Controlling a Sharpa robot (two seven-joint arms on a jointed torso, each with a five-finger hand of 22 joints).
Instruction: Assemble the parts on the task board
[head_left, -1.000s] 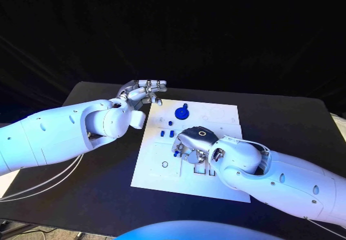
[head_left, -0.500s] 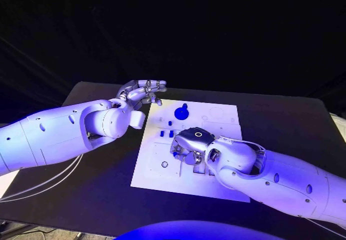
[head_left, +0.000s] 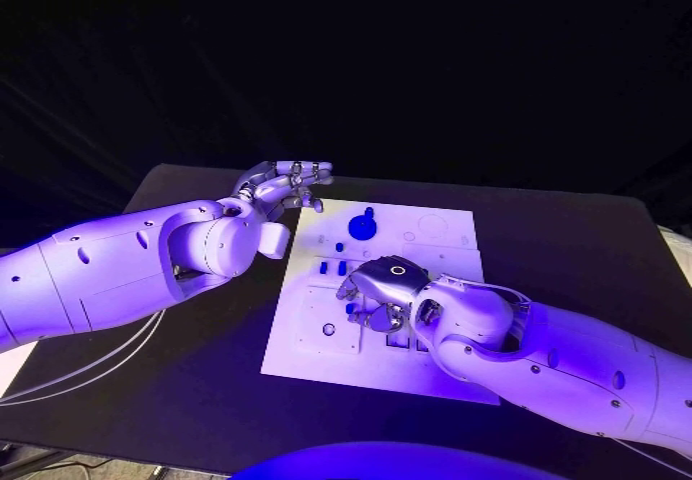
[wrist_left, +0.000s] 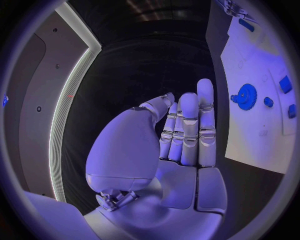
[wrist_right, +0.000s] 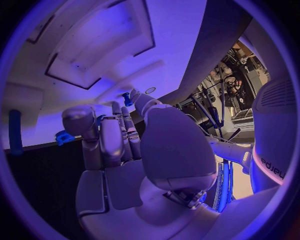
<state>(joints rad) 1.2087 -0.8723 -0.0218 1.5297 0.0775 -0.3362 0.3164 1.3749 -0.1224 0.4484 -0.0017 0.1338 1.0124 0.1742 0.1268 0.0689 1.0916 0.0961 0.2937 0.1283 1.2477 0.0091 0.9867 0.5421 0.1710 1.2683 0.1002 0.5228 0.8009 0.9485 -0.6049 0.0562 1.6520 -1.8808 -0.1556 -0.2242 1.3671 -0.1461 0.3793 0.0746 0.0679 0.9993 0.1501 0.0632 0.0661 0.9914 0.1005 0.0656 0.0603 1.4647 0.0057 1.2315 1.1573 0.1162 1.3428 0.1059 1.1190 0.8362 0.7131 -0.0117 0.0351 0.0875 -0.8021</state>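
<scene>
Robot lab: black-draped table (head_left: 173, 350), white task board (head_left: 325, 355).

We are seeing a black table (head_left: 173, 340) sitting under everything. A dark curtain (head_left: 433, 80) is hanging behind it. Thin white cables (head_left: 87, 370) are lying over the table's left side.

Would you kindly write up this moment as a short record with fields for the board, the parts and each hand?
board: white task board lying flat in the middle of the black table
parts: blue gear-like disc on the board's far end; small blue pieces nearer the middle
left hand: left hand beyond the board's far left corner, over the table, fingers straight and together, holding nothing
right hand: right hand low over the board's middle, fingers curled down; whether it holds a part cannot be told
</scene>
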